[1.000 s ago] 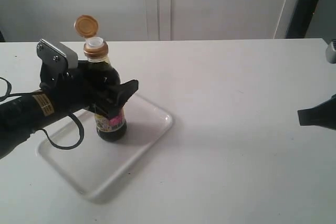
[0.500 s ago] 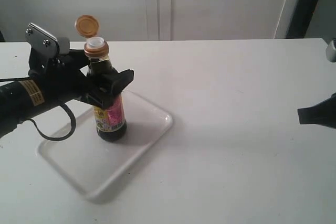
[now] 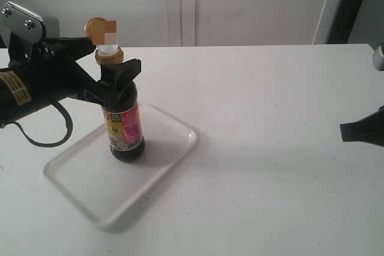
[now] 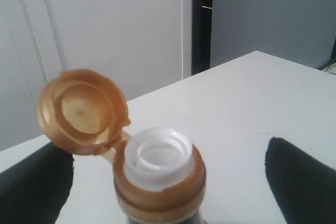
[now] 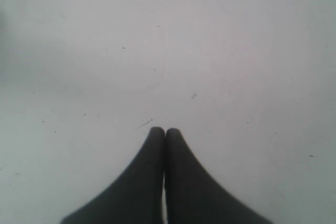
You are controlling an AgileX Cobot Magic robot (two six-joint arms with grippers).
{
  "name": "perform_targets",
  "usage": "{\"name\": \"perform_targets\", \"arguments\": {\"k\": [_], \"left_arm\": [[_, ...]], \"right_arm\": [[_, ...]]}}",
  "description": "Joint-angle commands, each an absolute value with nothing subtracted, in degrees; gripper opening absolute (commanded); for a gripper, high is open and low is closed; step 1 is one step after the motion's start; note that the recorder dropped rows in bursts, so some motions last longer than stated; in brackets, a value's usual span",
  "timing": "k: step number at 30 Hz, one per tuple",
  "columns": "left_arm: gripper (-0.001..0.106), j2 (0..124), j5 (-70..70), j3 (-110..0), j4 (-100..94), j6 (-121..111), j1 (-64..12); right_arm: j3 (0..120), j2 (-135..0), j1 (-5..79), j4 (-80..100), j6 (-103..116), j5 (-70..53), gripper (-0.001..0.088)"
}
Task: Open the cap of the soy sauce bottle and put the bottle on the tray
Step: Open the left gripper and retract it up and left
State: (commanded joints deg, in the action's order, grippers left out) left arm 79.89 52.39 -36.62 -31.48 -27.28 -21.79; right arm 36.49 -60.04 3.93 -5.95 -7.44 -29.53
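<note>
The soy sauce bottle (image 3: 124, 127) stands upright on the white tray (image 3: 90, 179), its label facing the camera. Its golden-orange cap (image 3: 95, 28) is flipped back on its hinge, and the white spout (image 4: 157, 156) above the collar (image 4: 157, 195) is bare. My left gripper (image 3: 113, 57) is open at the height of the bottle's neck. One black finger (image 4: 37, 184) is on each side of the neck, and neither touches it. The flipped cap (image 4: 84, 109) shows its hollow inside in the left wrist view. My right gripper (image 3: 347, 131) is shut over bare table at the far right, fingertips (image 5: 157, 135) pressed together.
The white table (image 3: 270, 148) stretches between the tray and the right gripper. A pale wall and a dark vertical post (image 3: 348, 4) stand behind the table's far edge. A black cable (image 3: 42, 139) loops under the left arm.
The left gripper has risen from around the bottle's body to neck level and drawn back to the left. The bottle stays put on the tray. The right gripper has not moved.
</note>
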Motion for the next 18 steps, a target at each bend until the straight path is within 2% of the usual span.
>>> {"name": "perform_targets", "arguments": {"k": [13, 16, 18], "left_arm": [[0.097, 71.1, 49.5, -36.7, -26.2, -19.4, -21.8], [0.085, 68.1, 46.1, -36.7, -27.8, -19.7, -21.8], [0.072, 66.5, 41.7, -36.7, -29.3, -19.7, -21.8]], "right_arm": [[36.5, -60.0, 3.9, -6.2, -7.4, -29.0, 0.0], [36.5, -60.0, 3.9, -6.2, -7.4, -28.9, 0.0], [36.5, -60.0, 3.9, -6.2, -7.4, -28.3, 0.0]]}}
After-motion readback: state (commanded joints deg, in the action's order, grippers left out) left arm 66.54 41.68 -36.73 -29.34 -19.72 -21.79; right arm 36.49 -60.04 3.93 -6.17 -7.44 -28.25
